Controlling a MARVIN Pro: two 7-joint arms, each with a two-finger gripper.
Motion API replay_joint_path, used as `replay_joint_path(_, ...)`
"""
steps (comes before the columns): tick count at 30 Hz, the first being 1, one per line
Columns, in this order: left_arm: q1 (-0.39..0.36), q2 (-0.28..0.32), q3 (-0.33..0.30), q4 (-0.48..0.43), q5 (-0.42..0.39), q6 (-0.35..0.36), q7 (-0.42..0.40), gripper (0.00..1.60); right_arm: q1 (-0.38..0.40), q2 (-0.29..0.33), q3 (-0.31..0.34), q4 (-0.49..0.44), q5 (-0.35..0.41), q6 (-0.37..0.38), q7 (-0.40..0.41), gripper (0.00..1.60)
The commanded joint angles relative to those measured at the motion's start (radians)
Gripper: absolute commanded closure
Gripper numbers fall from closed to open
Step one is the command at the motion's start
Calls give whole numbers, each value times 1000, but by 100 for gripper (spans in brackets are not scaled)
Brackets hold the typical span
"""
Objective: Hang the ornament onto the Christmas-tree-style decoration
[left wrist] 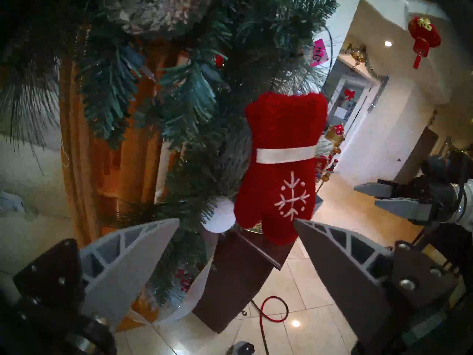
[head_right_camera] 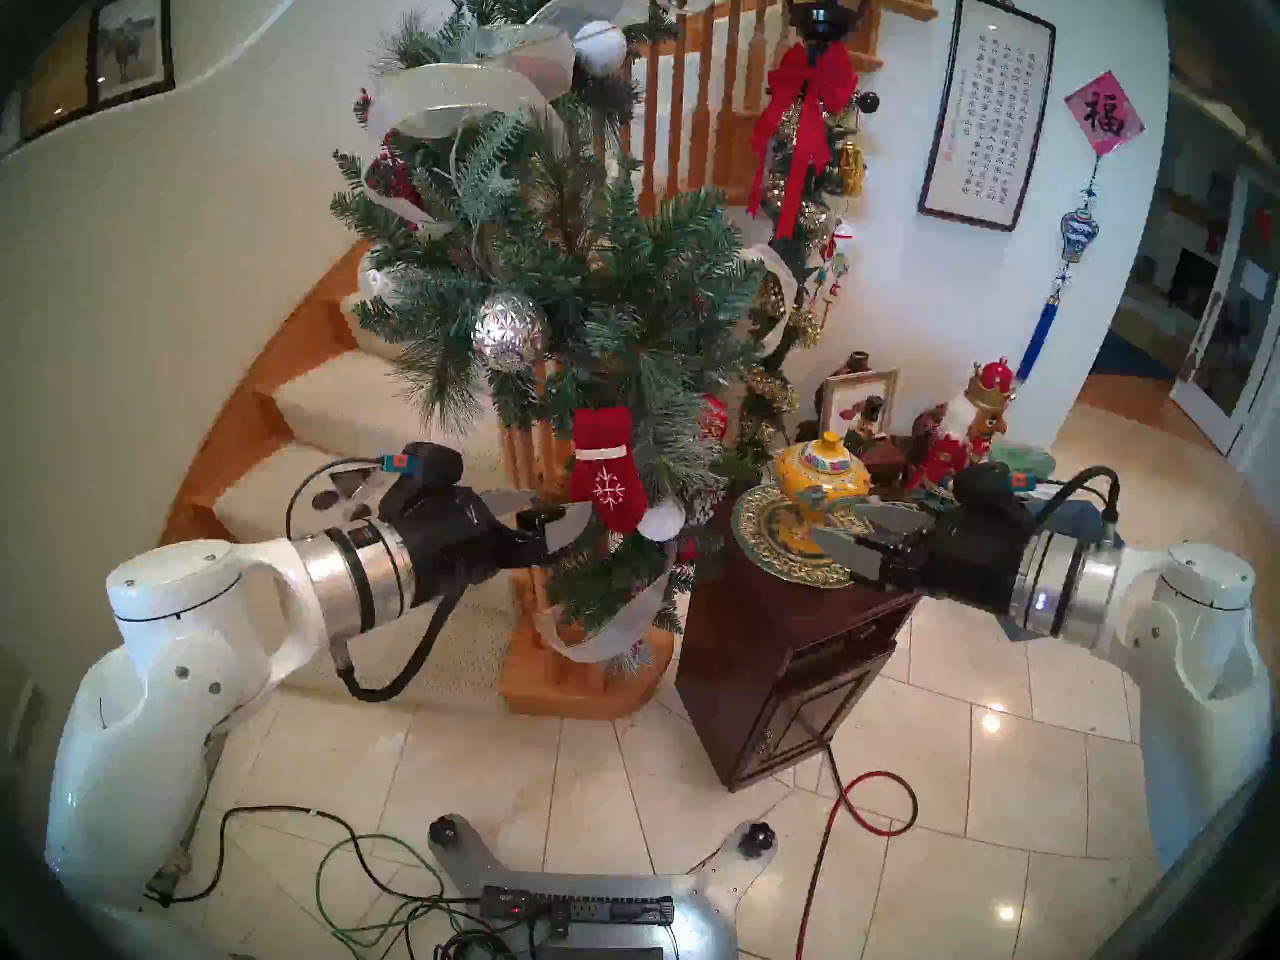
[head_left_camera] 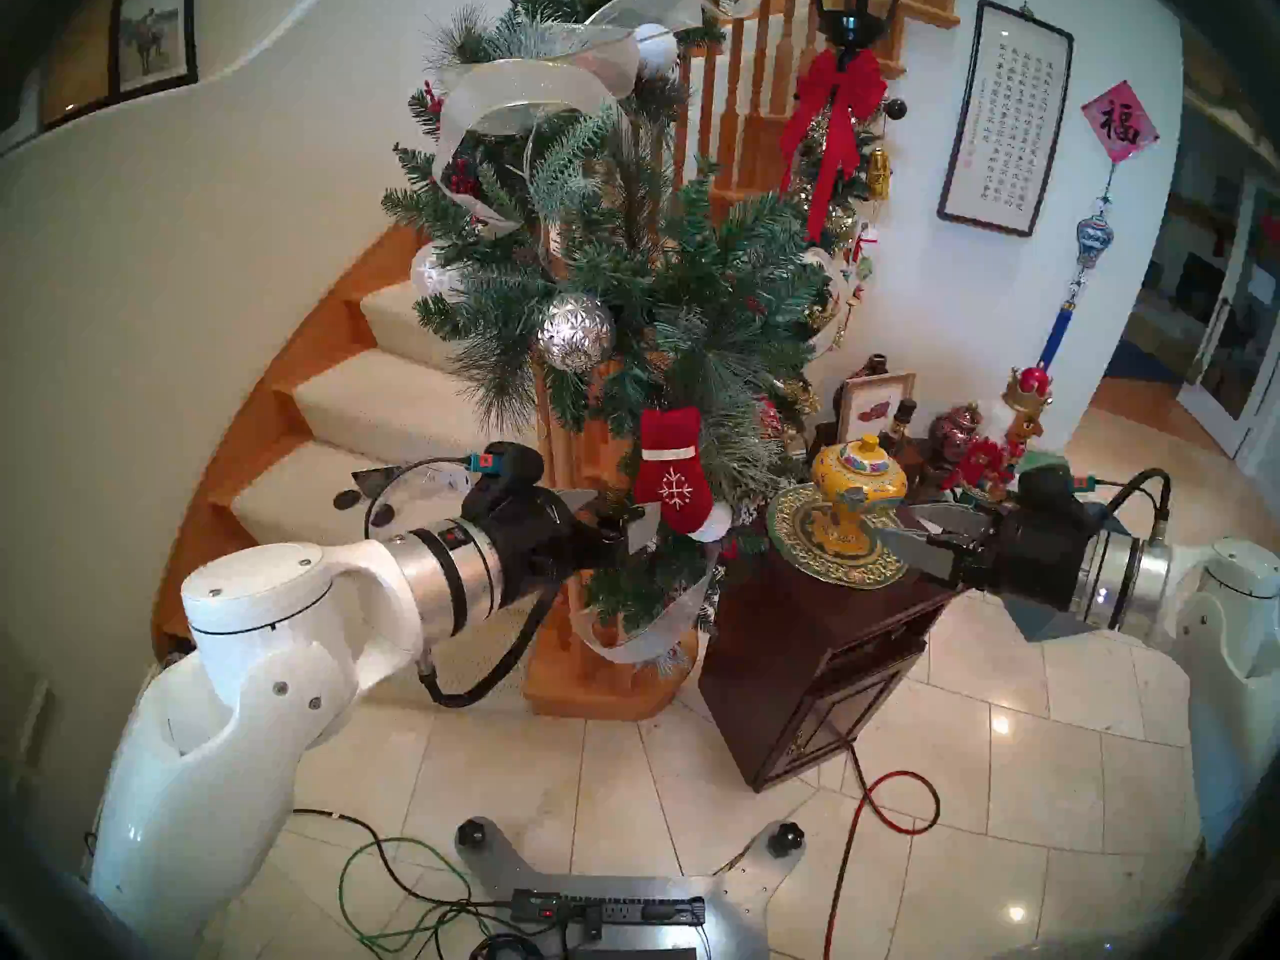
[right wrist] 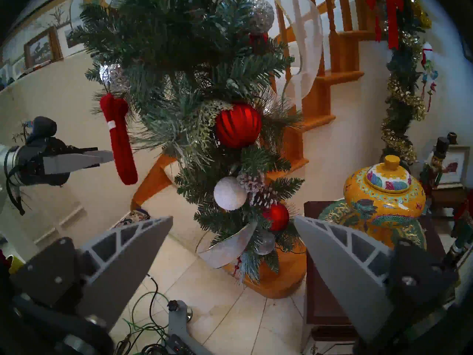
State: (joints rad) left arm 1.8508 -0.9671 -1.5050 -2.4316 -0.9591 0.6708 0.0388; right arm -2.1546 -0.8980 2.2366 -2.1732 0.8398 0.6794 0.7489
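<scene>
Red mitten [left wrist: 279, 167] hangs on pine garland [head_left_camera: 623, 280], loop hidden in needles. Left gripper [left wrist: 236, 222] just below/beside it, jaws wide apart, empty. Right gripper [right wrist: 233, 218] jaws also wide, empty (near yellow jar [right wrist: 384, 193], worktop edge cut off).

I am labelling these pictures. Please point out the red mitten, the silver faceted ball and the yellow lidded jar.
red mitten [head_left_camera: 670, 472]: head left view, on the red body near the snowflake.
silver faceted ball [head_left_camera: 575, 332]: head left view, middle of the ball.
yellow lidded jar [right wrist: 384, 193]: right wrist view, on the belly.
</scene>
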Motion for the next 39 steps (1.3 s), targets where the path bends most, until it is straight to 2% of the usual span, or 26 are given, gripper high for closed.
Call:
replay_joint_path(1, 26, 34, -24, -12, 38, -86, -85, 0, 5, 2, 6, -2, 1, 0, -1, 0)
replay_joint_path(12, 106, 62, -69, -12, 89, -191, -192, 0, 5, 2, 6, -2, 1, 0, -1, 0)
replay_joint_path(21, 165, 66, -96, -12, 122, -260, -240, 0, 5, 2, 6, -2, 1, 0, -1, 0)
replay_joint_path(32, 240, 62, -129, -12, 168, -348, -282, 0, 5, 2, 5, -2, 0, 0, -1, 0)
replay_joint_path(39, 306, 45, -141, -12, 212, -394, -269, 0, 5, 2, 6, -2, 0, 0, -1, 0)
